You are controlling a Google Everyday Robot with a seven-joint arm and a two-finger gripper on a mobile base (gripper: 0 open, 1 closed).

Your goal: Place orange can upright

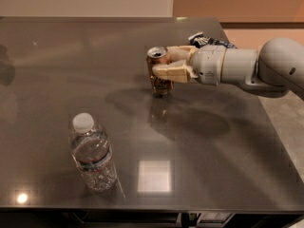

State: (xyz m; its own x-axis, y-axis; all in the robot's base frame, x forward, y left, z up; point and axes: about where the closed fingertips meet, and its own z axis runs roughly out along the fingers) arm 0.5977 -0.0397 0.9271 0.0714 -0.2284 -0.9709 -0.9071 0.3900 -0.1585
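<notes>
The orange can (158, 80) stands upright on the dark table (57, 70), right of centre, its silver top facing up. My gripper (160, 64) reaches in from the right, and its tan fingers (169, 72) wrap around the can's upper half. The white and grey arm (247, 68) stretches off to the right edge of the view. The can's base looks to rest on the tabletop, with its reflection just below it.
A clear plastic water bottle (92, 153) with a white cap stands at the front left. A dark crumpled packet (209, 40) lies behind the arm near the table's far right corner. The table's right edge runs under the arm.
</notes>
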